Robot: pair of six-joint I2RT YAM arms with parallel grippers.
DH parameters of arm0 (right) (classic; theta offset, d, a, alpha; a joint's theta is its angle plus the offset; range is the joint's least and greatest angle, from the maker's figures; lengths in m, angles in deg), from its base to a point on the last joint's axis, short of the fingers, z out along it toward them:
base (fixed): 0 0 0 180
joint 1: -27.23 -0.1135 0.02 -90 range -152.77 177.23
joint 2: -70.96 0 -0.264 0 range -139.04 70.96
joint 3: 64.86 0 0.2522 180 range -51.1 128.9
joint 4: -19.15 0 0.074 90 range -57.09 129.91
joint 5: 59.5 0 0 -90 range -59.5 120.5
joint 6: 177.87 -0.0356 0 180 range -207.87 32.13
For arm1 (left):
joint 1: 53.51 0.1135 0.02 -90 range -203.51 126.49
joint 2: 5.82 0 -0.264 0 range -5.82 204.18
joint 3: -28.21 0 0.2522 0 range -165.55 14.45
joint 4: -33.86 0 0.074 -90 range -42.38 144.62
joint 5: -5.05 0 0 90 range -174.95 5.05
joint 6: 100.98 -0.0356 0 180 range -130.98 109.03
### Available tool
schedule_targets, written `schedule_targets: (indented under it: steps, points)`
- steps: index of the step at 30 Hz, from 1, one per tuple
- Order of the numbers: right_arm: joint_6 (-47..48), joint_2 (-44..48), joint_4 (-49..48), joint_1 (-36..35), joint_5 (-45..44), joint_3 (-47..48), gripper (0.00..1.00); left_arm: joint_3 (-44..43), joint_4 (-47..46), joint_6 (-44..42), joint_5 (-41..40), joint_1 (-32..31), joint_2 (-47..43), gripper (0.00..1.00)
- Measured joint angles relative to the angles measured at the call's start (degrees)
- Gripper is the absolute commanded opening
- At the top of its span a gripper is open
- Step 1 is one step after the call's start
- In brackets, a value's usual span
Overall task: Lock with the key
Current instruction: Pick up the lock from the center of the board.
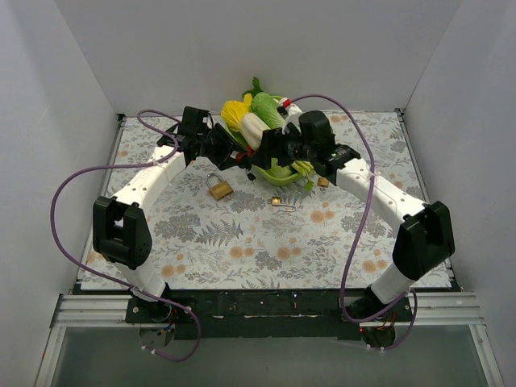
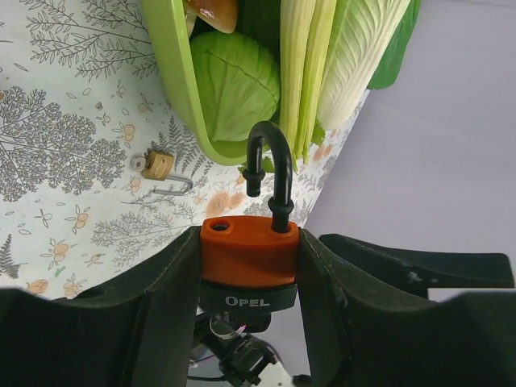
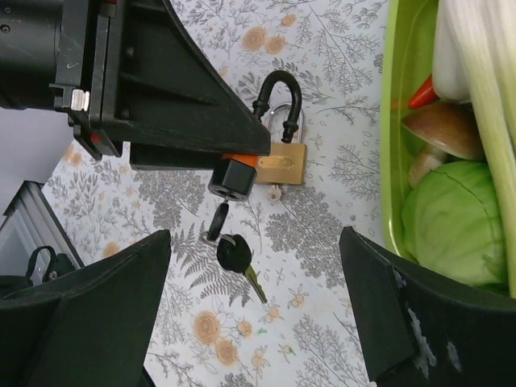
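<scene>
Clearly, left end effector (image 2: 250, 262) grips padlock (image 2: 248, 250) marked OPEL; right end effector (image 3: 256, 240) hangs released.

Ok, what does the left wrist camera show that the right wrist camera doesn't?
Only the left wrist view: the OPEL lettering on the orange padlock, its shackle tip lifted out of its hole, and a small brass padlock. Only the right wrist view: the black-headed key hanging in full below the lock, and a larger brass padlock. Both: the left claw gripping that padlock, and the green bowl with a cabbage.
</scene>
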Motion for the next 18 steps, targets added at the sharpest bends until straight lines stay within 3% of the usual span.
schedule_targets:
  steps: [10,18]
  points:
    - [-4.9,-8.5,-0.2,-5.0,-6.6,9.3,0.75,0.0,-0.4,5.7,-1.1,0.4,-0.2,0.0]
    - [-7.3,-11.5,-0.2,-7.3,-10.3,11.5,0.62,-1.4,-0.7,7.3,-1.1,0.7,-0.2,0.0]
